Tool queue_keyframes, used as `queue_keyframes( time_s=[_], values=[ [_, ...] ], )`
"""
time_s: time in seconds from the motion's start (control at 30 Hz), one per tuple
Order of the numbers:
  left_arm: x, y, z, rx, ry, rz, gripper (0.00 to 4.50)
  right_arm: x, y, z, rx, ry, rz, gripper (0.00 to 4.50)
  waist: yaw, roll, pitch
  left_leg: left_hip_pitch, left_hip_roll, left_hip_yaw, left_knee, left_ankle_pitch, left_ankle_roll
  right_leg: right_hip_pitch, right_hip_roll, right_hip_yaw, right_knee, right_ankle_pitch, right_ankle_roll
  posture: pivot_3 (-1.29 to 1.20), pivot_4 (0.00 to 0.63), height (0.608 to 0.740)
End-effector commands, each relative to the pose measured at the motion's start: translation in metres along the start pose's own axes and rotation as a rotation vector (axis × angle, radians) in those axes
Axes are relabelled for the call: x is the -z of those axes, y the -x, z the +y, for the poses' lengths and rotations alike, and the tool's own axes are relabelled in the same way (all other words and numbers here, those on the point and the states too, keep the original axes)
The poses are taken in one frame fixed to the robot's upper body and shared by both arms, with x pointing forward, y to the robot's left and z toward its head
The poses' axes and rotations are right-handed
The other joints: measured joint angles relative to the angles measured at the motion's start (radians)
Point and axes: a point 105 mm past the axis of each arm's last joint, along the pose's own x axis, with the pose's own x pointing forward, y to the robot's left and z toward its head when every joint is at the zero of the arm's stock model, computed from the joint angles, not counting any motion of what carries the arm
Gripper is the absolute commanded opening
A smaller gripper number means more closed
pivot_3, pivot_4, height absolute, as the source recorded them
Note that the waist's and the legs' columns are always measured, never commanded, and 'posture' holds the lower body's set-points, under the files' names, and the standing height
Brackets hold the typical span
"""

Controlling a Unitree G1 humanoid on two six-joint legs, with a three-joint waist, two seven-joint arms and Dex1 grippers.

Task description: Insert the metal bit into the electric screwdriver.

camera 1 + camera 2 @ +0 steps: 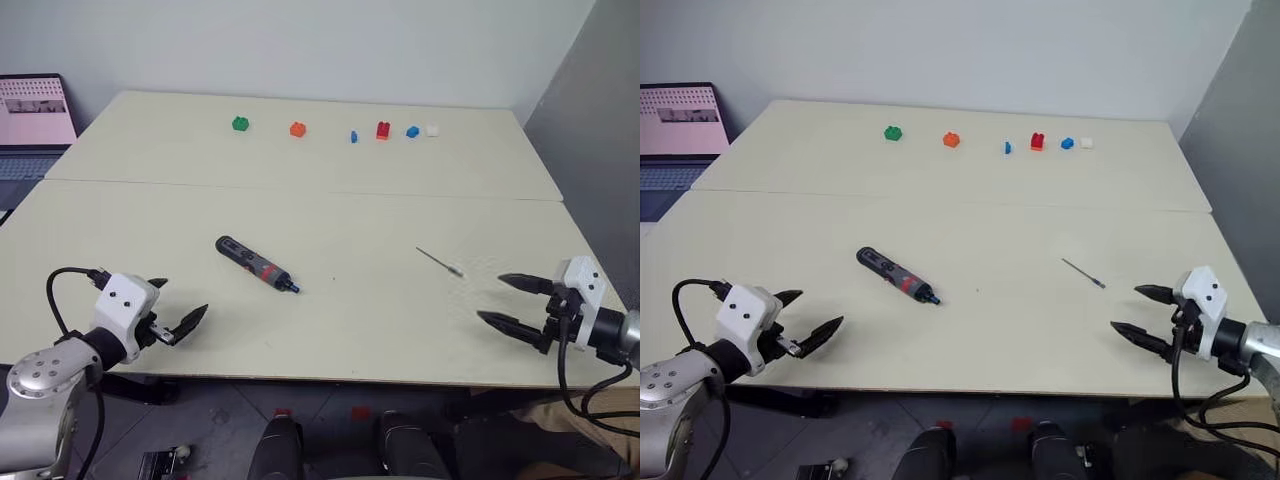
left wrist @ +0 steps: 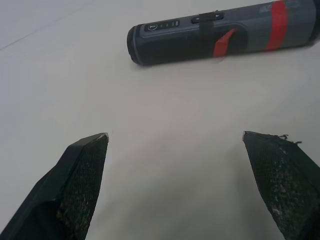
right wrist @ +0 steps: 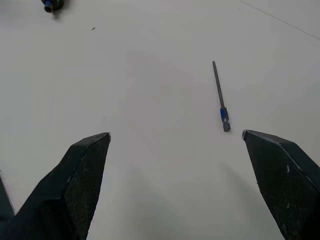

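Cream two-panel table [image 1: 400,340] against white wall; black red-banded electric screwdriver [image 1: 256,265], thin metal bit [image 1: 440,262] well apart. Left gripper [image 1: 178,307], right gripper [image 1: 506,301]: spread wide, empty.

Before me, a pale cream surface [image 1: 330,215] meets a plain white wall [image 1: 330,45]; a laptop [image 1: 30,125] glows at my left.

cream table [image 1: 400,330]; electric screwdriver [image 1: 256,265], metal bit [image 1: 439,262], small blocks [image 1: 297,129]

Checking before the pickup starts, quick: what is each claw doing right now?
Left claw: open, holding nothing, near the screwdriver.
Right claw: open, holding nothing, near the bit.
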Motion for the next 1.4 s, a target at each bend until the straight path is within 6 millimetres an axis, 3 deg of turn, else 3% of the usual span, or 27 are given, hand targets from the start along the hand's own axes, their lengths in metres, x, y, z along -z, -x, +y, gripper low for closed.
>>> queue_keyframes(
  time_s=[0.03,0.4,0.73,0.93,1.03,1.2,1.4],
  values=[
    [-0.01,-0.001,-0.002,0.028,-0.023,-0.036,4.5,-0.011,0.003,-0.003,0.002,0.049,-0.025,4.45,0.0,0.0,0.0,0.0,0.0,0.0,0.0,0.0,0.0,0.0,0.0,0.0,0.0,0.0,0.0,0.0,0.15,0.74],
    [-0.021,0.004,-0.002,0.029,-0.058,-0.103,4.5,-0.018,-0.006,-0.002,-0.002,0.071,-0.036,4.45,0.0,0.0,0.0,0.0,0.0,0.0,0.0,0.0,0.0,0.0,0.0,0.0,0.0,0.0,0.0,0.0,0.15,0.74],
    [-0.017,0.009,0.001,0.064,-0.09,-0.092,4.5,-0.027,-0.01,0.0,-0.012,0.083,-0.054,4.45,0.0,0.0,0.0,0.0,0.0,0.0,0.0,0.0,0.0,0.0,0.0,0.0,0.0,0.0,0.0,0.0,0.15,0.74],
    [-0.023,0.007,0.007,0.076,-0.257,-0.104,4.5,-0.035,-0.014,0.008,-0.047,0.099,-0.07,4.45,0.0,0.0,0.0,0.0,0.0,0.0,0.0,0.0,0.0,0.0,0.0,0.0,0.001,0.0,0.0,0.0,0.15,0.74],
    [-0.038,0.001,0.012,0.107,-0.295,-0.134,4.5,-0.044,-0.018,0.019,-0.096,0.112,-0.089,4.45,0.002,0.0,0.0,0.0,0.0,0.0,0.0,0.0,0.0,0.0,0.0,0.0,0.0,0.0,0.0,0.0,0.15,0.74],
    [-0.064,-0.011,0.012,0.206,-0.364,-0.165,4.5,-0.075,-0.023,0.038,-0.182,0.146,-0.182,4.45,0.001,0.0,0.0,0.0,0.001,0.0,0.001,0.0,0.0,0.0,0.001,0.0,0.001,0.0,0.0,0.0,0.15,0.74],
    [-0.084,-0.02,0.007,0.287,-0.422,-0.178,4.5,-0.086,-0.023,0.056,-0.268,0.154,-0.198,4.45,0.001,0.0,0.0,0.0,0.001,0.001,-0.001,0.0,0.0,0.0,0.001,0.0,0.001,0.001,0.001,0.0,0.15,0.74]
  ],
)
